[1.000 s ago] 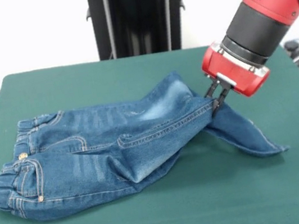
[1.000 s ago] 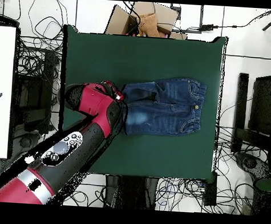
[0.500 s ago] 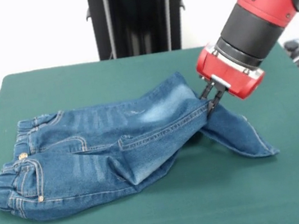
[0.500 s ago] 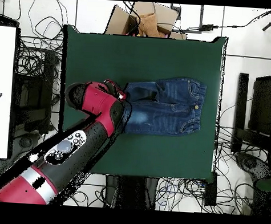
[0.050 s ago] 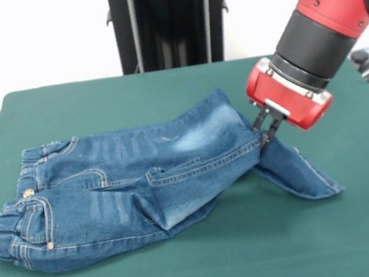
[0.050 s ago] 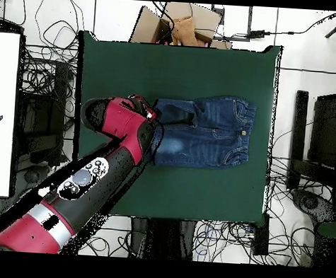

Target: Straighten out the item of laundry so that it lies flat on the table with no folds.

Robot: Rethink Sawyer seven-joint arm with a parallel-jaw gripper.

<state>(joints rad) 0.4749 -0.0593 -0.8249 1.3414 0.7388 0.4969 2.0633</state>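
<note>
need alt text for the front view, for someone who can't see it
A red and black robot arm's end effector pinches the seam of a small pair of blue jeans on a dark green table, holding that leg slightly raised. The leg's end trails down to the right onto the cloth, while the waistband lies at the left with the fabric still creased.

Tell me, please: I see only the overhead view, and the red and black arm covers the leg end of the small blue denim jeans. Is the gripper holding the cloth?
Observer: Yes. In the front view the gripper is shut on the small blue denim jeans, at the end of the upper leg.
Operator: Does that leg lie flat?
Observer: No. At the pinch it is raised off the dark green cloth table; a shadow shows beneath it.
Operator: Is anything under it?
Observer: Yes. More denim, likely the other leg, comes out from below, and its hem rests on the table.
</note>
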